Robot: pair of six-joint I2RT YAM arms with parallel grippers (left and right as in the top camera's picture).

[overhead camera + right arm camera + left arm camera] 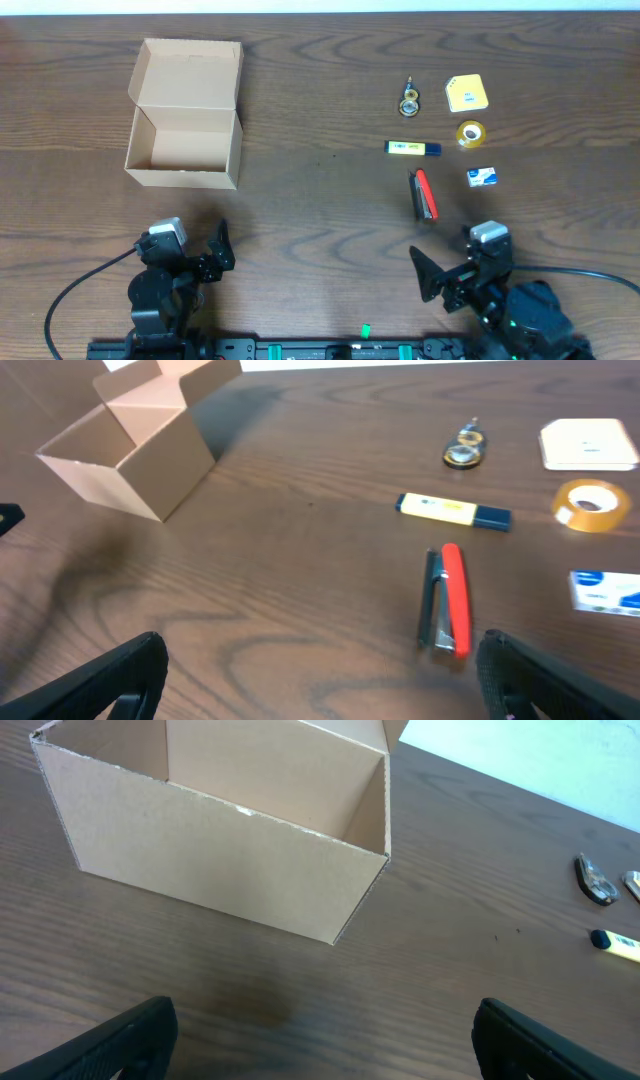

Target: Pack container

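One container (185,150), six desk items (409,98) (466,93) (462,134) (413,149) (424,194) (482,177)

Left: tan rectangular cardboard box (182,178), top open to entry from above; hinged flap lid (190,72) rises along its far edge.
Right: 6 small items clustered, with the red-and-black stapler (424,194) nearest the front and the yellow highlighter pen (413,149) beyond it.
Between: broad bare stretch of dark wooden table (310,200), passable.
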